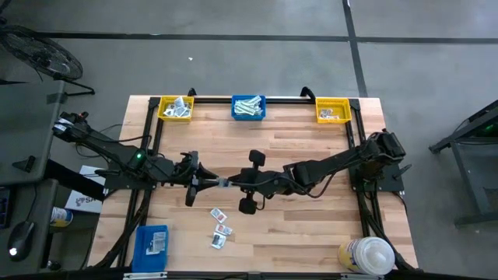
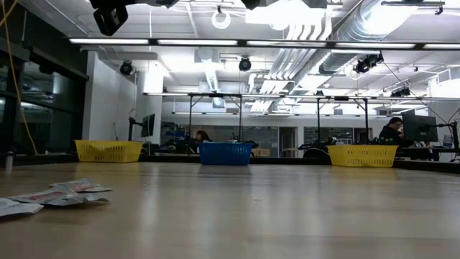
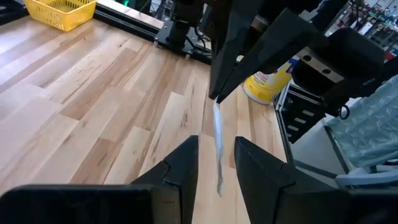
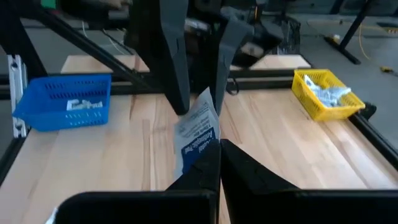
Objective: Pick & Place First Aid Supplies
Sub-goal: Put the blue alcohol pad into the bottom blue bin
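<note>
A: Where is the packet right now?

B: A small flat white paper packet with blue print (image 4: pixel 198 134) hangs in the air above the middle of the pale wooden worktop (image 1: pixel 311 225), between the two arms. The right end effector (image 4: pixel 219 163) is closed on its lower edge. The left end effector (image 3: pixel 217 163) meets it from the left, its fingers (image 3: pixel 186 163) set around the packet's other end; seen edge-on there, the packet sits in the gap, and I cannot tell whether the pads touch it.

A: So which step is this?

B: It looks like a hand-over in mid-air, one arm passing the packet to the other. More loose paper packets (image 1: pixel 220 228) lie flat on the near part of the worktop, left of centre.

A: And what does the next move need?

B: I judge that one end effector must have a firm pinch before the other lets go, or the thin paper will slip. Then the packet goes to a bin: the far edge has a small yellow plastic basket (image 1: pixel 176 108) on the left, a blue one (image 1: pixel 248 107) in the middle and another yellow one (image 1: pixel 333 110) on the right. Which is meant, I cannot say.
</note>
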